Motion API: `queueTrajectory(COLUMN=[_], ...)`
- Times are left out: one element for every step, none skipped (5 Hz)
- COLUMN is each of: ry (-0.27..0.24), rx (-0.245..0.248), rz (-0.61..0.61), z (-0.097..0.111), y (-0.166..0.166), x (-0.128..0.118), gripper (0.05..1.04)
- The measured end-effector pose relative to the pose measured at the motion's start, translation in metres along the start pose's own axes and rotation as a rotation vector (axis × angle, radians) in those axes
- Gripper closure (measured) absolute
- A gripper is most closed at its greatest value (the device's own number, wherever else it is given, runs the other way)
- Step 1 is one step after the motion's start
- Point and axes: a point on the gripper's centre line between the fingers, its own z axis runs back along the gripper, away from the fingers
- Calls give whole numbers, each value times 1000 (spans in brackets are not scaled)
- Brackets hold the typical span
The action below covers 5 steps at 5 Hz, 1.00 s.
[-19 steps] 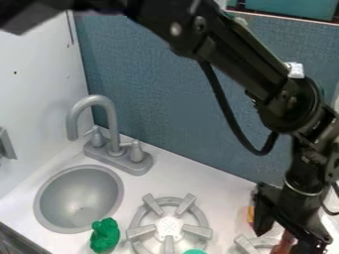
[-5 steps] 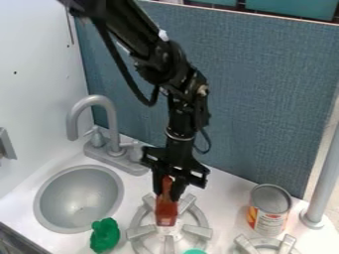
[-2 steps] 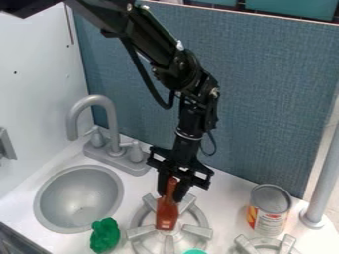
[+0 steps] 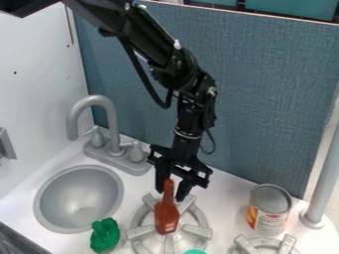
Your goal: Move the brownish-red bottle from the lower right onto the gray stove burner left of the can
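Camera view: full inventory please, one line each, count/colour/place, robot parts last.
bottle: 1, red-brown, upright on left burner
burners: 2, grey, bottom centre and bottom right
green lump: 1, green, between sink and left burner
green round thing: 1, bottom edge
can: 1, silver, coloured label, right
sink: 1, grey, left
faucet: 1, grey, two handles, behind sink
pole: 1, grey, right
counter: 1, white, below
panel: 1, blue-grey, back
wall: 1, white, left
arm: 1, black, from top
hand: 1, black, around bottle neck
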Motion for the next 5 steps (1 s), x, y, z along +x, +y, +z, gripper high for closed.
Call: queueTrajectory(ry=[18,18,-132,-190,-221], rx=[-20,-5,43,110,76], rz=[3,10,-28,-75,-142], z=[-1,2,44,61,55], y=[1,4,-13,-25,-34], x=[-3,-19,-48,-82,-110], gripper=[95,79,81,81,81])
